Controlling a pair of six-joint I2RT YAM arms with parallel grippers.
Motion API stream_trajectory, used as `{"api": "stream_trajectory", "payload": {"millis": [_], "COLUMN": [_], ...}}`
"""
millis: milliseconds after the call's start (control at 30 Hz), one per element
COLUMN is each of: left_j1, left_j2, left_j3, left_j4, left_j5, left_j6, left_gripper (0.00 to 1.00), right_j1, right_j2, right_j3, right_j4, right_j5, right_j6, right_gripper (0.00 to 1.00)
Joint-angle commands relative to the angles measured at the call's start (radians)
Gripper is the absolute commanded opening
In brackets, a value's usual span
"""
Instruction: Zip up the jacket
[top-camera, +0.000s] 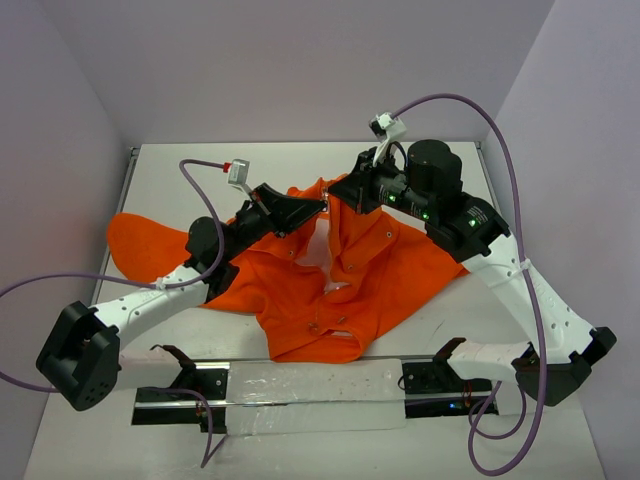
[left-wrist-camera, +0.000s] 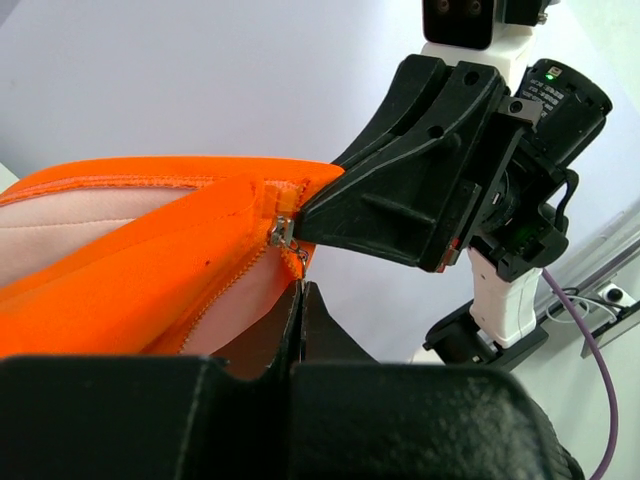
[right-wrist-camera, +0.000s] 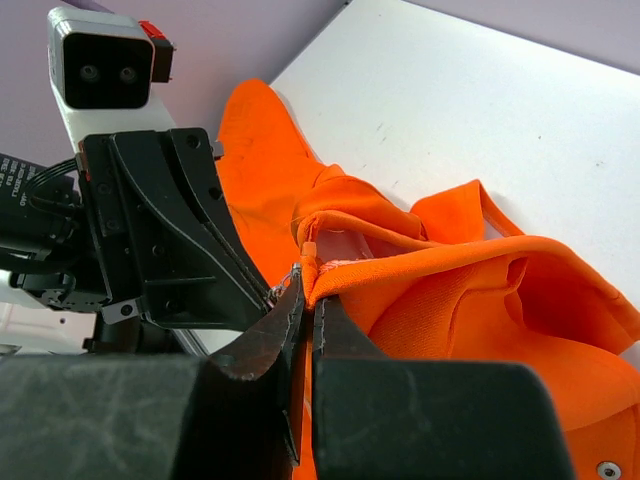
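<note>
orange jacket (top-camera: 345, 285) sprawls on the table (top-camera: 200, 165) beneath both jaws, its front edge lifted up between them. left gripper (left-wrist-camera: 300, 292) is clenched on the pull tab of the metal slider (left-wrist-camera: 281, 232). right gripper (right-wrist-camera: 306, 298) pinches the front edge, tip to tip with the left.

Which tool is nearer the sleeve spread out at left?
Left, narrowly. Both tools meet at the jacket collar, right of the sleeve; the left tool is on the sleeve's side, the right tool just beyond.
</note>
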Motion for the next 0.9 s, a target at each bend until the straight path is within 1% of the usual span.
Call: {"api": "stream_trajectory", "payload": {"millis": [0,200,300,433,533,667,733,867], "left_j1": [0.011,0.012,0.010,0.011,0.010,0.011,0.008,-0.009], "left_j2": [-0.033,-0.008,0.013,0.027,0.033,0.017,-0.008,-0.051], "left_j3": [-0.026,-0.016,-0.007,-0.002,-0.010,-0.002,-0.006,-0.028], "left_j4": [0.002,-0.043,-0.071,-0.126,-0.105,-0.172,-0.211,-0.310], "left_j5": [-0.030,0.018,0.030,0.008,0.016,0.028,0.033,0.014], "left_j6": [0.002,-0.016,-0.028,-0.028,-0.046,-0.055,-0.069,-0.081], "left_gripper": [0.00,0.00,0.00,0.00,0.00,0.00,0.00,0.00], "right_j1": [-0.002,-0.003,-0.002,-0.002,-0.002,-0.002,-0.002,-0.003], "right_j2": [-0.022,-0.048,-0.039,-0.032,-0.027,-0.019,-0.007,0.058], "right_j3": [0.034,0.000,0.034,0.058,0.074,0.106,0.144,0.238], "right_j4": [0.073,0.168,0.181,0.196,0.206,0.214,0.213,0.206], "right_j5": [0.013,0.026,0.024,0.038,0.065,0.139,0.196,0.253], "right_j6": [-0.012,-0.001,0.001,0.006,0.007,-0.020,-0.041,-0.089], "right_gripper": [0.00,0.00,0.00,0.00,0.00,0.00,0.00,0.00]}}
